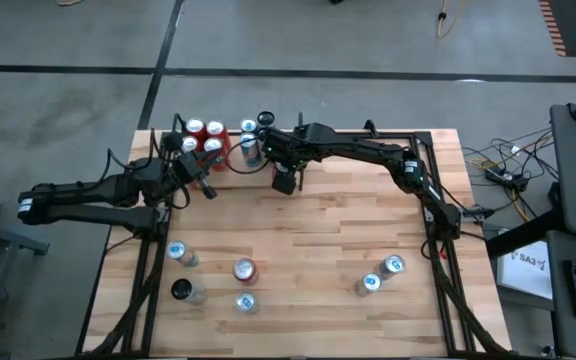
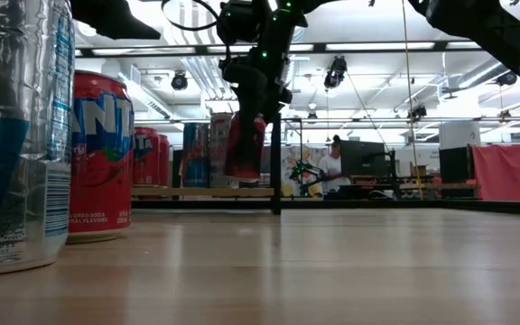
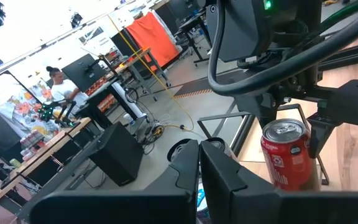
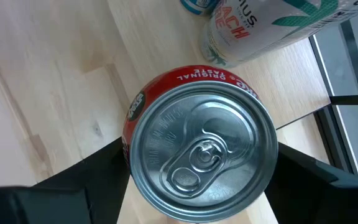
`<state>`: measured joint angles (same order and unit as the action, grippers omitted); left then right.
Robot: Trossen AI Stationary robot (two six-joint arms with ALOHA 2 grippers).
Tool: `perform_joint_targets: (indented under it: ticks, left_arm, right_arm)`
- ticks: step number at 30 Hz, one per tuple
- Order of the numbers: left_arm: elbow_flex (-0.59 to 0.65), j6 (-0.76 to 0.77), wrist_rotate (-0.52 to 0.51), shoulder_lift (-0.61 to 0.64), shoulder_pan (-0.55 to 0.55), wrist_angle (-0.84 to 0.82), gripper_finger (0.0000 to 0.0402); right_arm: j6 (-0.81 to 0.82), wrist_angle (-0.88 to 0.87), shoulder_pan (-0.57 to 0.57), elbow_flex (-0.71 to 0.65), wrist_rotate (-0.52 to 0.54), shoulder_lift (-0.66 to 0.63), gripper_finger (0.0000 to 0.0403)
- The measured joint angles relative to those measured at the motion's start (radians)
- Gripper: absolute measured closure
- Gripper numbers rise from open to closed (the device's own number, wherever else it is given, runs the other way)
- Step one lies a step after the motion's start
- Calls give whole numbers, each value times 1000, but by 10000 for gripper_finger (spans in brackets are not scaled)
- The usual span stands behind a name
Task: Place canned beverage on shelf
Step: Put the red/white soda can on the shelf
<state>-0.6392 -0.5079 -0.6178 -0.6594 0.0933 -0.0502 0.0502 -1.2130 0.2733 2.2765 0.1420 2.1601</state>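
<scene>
Six cans point(image 1: 245, 270) wait on the near bench point(image 1: 318, 240). Beyond them the left hand point(image 1: 206, 188) idles closed and empty. The right hand point(image 4: 197, 205) grips a red can point(image 4: 201, 146), held at the shelf point(image 1: 230, 165) beside cans already stocked point(image 1: 204, 138). Release appears to remain. Light wood planks; a person at desks in the room behind.

Light: bright, from long ceiling lamps point(image 2: 368, 45) in the low view.
Glare: soft shine on the red can point(image 4: 201, 146) lid.
Blur: near cans point(image 2: 16, 135) in the low view look fuzzy.
Shadows: soft and short on the table point(image 1: 338, 240).
</scene>
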Motion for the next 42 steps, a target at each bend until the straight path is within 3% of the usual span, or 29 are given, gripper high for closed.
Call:
perform_joint_targets:
  ticks: [42]
  left_arm:
    - [0, 0, 0, 0, 0, -1, 402]
  right_arm:
    - [-18, 53, 2, -3, 19, 0, 74]
